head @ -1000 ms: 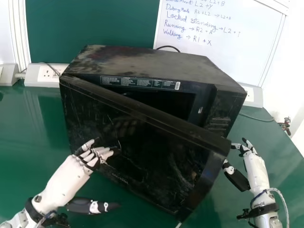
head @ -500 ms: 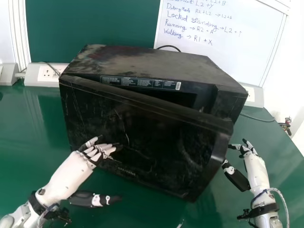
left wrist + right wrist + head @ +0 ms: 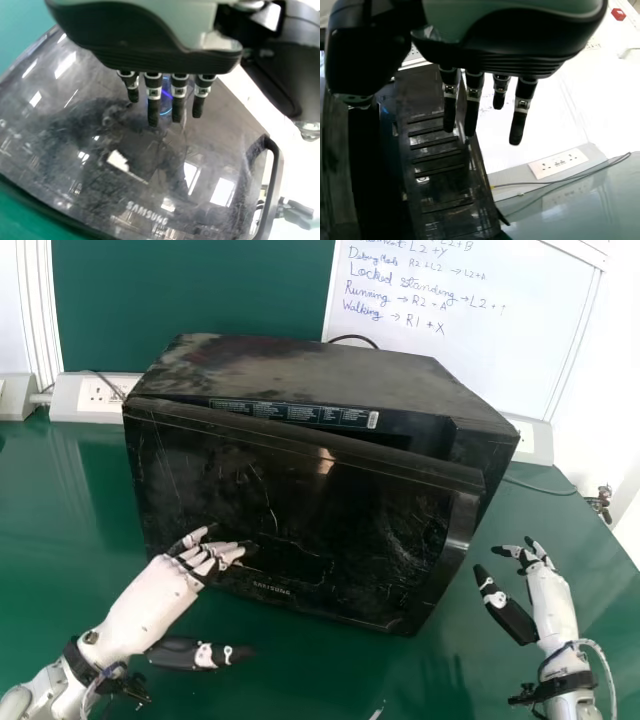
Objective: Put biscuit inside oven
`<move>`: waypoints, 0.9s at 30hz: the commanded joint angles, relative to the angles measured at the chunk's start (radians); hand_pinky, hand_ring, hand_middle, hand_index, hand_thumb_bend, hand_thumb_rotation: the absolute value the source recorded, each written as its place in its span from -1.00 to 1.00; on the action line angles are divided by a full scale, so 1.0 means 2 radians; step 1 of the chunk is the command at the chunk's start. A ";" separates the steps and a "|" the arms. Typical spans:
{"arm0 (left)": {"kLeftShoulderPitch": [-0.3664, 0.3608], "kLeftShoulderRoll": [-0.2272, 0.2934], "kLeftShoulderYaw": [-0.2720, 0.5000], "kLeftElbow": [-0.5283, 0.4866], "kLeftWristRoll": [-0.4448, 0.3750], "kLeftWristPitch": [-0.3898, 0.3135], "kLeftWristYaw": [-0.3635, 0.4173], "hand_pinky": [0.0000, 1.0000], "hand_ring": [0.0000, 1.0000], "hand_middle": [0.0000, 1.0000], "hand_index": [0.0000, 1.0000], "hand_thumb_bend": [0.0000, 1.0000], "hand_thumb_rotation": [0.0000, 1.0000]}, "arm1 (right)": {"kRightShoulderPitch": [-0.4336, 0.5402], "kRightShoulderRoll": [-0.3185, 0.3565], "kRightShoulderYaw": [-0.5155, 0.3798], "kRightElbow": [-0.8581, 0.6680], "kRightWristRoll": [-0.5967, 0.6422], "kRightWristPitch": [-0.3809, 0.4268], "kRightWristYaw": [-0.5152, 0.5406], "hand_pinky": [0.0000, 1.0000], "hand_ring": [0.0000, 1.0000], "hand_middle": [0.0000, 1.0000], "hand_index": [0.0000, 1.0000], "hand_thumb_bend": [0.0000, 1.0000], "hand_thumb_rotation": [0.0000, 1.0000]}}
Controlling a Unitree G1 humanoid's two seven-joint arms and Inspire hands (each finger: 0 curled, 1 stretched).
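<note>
Left robot hand (image 3: 150, 602) at the door (image 3: 330, 530) of the black oven (image 3: 320, 372); right robot hand (image 3: 550, 608) beside it.
Left: fingers extended, thumb well apart from them, tips over the door's lower left part; contact cannot be told. Right: fingers loosely extended, thumb spread away, nothing gripped, apart from the door's free edge. Door ajar, its right edge standing out from the body, dark gap along the top. Oven set mid-width on the green tabletop (image 3: 60, 510), toward the far edge; scuffed top, scratched door front. Wall sockets (image 3: 98, 398) behind the tabletop's far left corner; whiteboard (image 3: 460, 365) with handwriting behind the oven, to the right.
</note>
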State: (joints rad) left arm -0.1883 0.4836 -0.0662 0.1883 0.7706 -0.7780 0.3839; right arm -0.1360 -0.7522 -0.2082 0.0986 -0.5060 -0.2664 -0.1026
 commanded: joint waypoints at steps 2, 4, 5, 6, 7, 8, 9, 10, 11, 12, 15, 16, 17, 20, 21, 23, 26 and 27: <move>-0.008 0.009 -0.008 0.011 -0.001 -0.006 0.004 0.53 0.76 0.91 0.94 0.55 0.31 | 0.011 -0.006 -0.009 0.005 0.003 -0.009 -0.007 0.38 0.55 0.58 0.56 0.53 0.05; -0.012 0.010 -0.009 0.017 0.000 -0.008 0.006 0.53 0.76 0.91 0.94 0.55 0.33 | 0.011 -0.005 -0.012 0.012 0.006 -0.021 -0.013 0.35 0.53 0.55 0.54 0.53 -0.01; -0.015 0.011 -0.010 0.018 0.000 -0.009 0.006 0.53 0.76 0.90 0.94 0.55 0.34 | 0.011 -0.006 -0.013 0.016 0.006 -0.027 -0.016 0.35 0.53 0.55 0.53 0.53 -0.01; -0.016 0.011 -0.010 0.019 0.000 -0.009 0.006 0.53 0.76 0.90 0.94 0.55 0.33 | 0.011 -0.007 -0.014 0.020 0.007 -0.032 -0.017 0.34 0.53 0.54 0.53 0.53 -0.01; -0.018 0.011 -0.011 0.020 0.000 -0.008 0.005 0.53 0.75 0.90 0.94 0.55 0.33 | 0.010 -0.006 -0.015 0.024 0.008 -0.036 -0.019 0.34 0.52 0.54 0.53 0.53 0.00; -0.021 0.012 -0.011 0.021 0.000 -0.008 0.005 0.53 0.75 0.90 0.94 0.55 0.33 | 0.010 -0.005 -0.016 0.025 0.009 -0.037 -0.019 0.33 0.52 0.54 0.52 0.55 -0.01; -0.024 0.013 -0.012 0.024 0.000 -0.008 0.005 0.53 0.76 0.90 0.94 0.54 0.33 | 0.010 -0.005 -0.017 0.026 0.009 -0.038 -0.019 0.32 0.51 0.53 0.52 0.56 0.00; -0.026 0.014 -0.013 0.026 0.000 -0.008 0.005 0.54 0.76 0.91 0.94 0.54 0.33 | 0.011 -0.005 -0.017 0.027 0.009 -0.038 -0.019 0.31 0.51 0.53 0.52 0.57 0.01; -0.029 0.014 -0.014 0.027 0.000 -0.007 0.005 0.55 0.76 0.90 0.94 0.54 0.34 | 0.011 -0.005 -0.018 0.027 0.010 -0.038 -0.018 0.32 0.51 0.54 0.52 0.57 0.02; -0.030 0.014 -0.015 0.028 0.000 -0.006 0.006 0.55 0.76 0.90 0.93 0.54 0.35 | 0.011 -0.005 -0.019 0.027 0.010 -0.037 -0.018 0.32 0.52 0.54 0.52 0.57 0.03; -0.038 0.016 -0.018 0.032 0.006 0.001 0.007 0.55 0.76 0.89 0.93 0.54 0.36 | 0.012 -0.003 -0.019 0.024 0.010 -0.034 -0.016 0.34 0.53 0.55 0.52 0.56 0.03; -0.041 0.017 -0.019 0.033 0.006 0.003 0.004 0.57 0.77 0.89 0.92 0.53 0.38 | 0.013 -0.003 -0.019 0.022 0.011 -0.033 -0.015 0.35 0.53 0.55 0.52 0.56 0.02; -0.043 0.017 -0.020 0.035 0.005 0.005 0.001 0.59 0.78 0.90 0.92 0.53 0.40 | 0.013 -0.002 -0.020 0.022 0.011 -0.033 -0.015 0.35 0.53 0.55 0.52 0.56 0.03; -0.051 0.019 -0.024 0.043 0.000 0.006 -0.002 0.64 0.80 0.91 0.91 0.53 0.45 | 0.013 -0.001 -0.020 0.024 0.014 -0.040 -0.018 0.35 0.52 0.53 0.51 0.56 -0.03; -0.054 0.020 -0.025 0.046 -0.001 0.005 -0.003 0.64 0.80 0.91 0.91 0.53 0.45 | 0.013 -0.001 -0.019 0.025 0.014 -0.041 -0.019 0.35 0.52 0.53 0.51 0.56 -0.02; -0.059 0.020 -0.027 0.050 0.001 0.006 -0.001 0.64 0.80 0.91 0.90 0.54 0.45 | 0.013 -0.001 -0.019 0.020 0.011 -0.036 -0.017 0.35 0.51 0.53 0.51 0.56 0.00; -0.065 0.020 -0.029 0.055 0.006 0.008 0.004 0.63 0.79 0.90 0.89 0.54 0.47 | 0.017 -0.001 -0.019 0.010 0.011 -0.026 -0.010 0.37 0.54 0.55 0.53 0.53 -0.03; -0.066 0.020 -0.030 0.056 0.006 0.009 0.003 0.64 0.79 0.90 0.88 0.54 0.49 | 0.017 -0.001 -0.018 0.011 0.011 -0.027 -0.011 0.37 0.54 0.55 0.53 0.53 -0.03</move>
State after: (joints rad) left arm -0.3094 0.5149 -0.1108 0.2895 0.7749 -0.7680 0.3834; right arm -0.1212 -0.7546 -0.2379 0.1312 -0.4906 -0.3223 -0.1306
